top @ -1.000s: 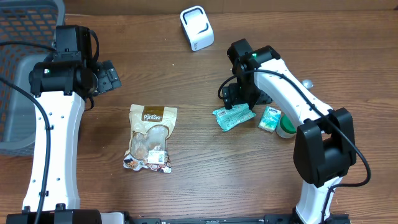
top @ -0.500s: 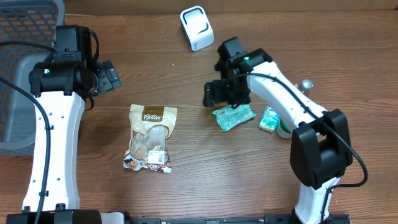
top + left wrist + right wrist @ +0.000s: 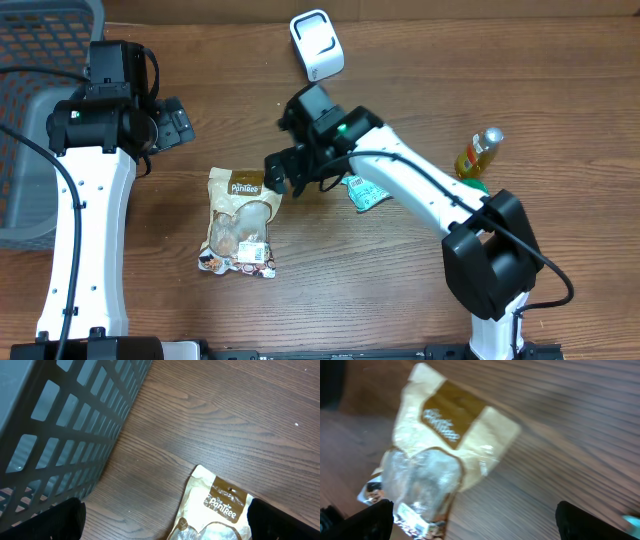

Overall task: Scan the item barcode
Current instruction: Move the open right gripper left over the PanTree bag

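Right end effector (image 3: 272, 180) nearer one pouch (image 3: 240, 222)

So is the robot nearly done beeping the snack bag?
Not yet. Nothing looks finished: the snack bag lies flat on the table, far from the white scanner. Right now the right claw hangs open by the bag's top edge, holding nothing. Left to do: grab it, carry it to the scanner, and show its barcode.
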`<state>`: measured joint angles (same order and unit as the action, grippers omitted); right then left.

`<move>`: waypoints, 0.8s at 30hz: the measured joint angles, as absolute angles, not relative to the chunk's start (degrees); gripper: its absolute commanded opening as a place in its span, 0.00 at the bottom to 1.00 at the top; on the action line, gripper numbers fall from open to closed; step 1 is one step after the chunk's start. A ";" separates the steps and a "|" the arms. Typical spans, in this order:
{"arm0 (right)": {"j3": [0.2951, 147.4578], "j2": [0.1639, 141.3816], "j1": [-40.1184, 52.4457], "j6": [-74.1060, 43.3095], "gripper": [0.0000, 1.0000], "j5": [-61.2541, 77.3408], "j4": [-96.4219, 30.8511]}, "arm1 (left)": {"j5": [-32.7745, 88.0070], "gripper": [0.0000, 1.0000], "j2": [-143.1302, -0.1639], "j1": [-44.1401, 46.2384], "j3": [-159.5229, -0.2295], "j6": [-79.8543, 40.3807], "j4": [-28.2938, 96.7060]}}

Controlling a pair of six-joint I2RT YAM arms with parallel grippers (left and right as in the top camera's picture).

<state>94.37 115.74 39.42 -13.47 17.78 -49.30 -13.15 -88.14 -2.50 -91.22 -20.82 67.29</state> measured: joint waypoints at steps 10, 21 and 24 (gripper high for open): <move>94.37 115.74 42.26 -13.47 0.04 17.78 -48.05 | -13.15 1.00 -88.14 -2.50 -91.22 -20.82 67.29; 94.37 118.06 44.36 -13.45 0.04 17.80 -45.80 | -13.15 0.99 -88.12 -2.50 -91.22 -20.82 67.29; 94.37 120.20 44.47 -13.47 0.04 17.82 -45.54 | -13.15 0.99 -88.14 -2.50 -91.22 -20.82 67.29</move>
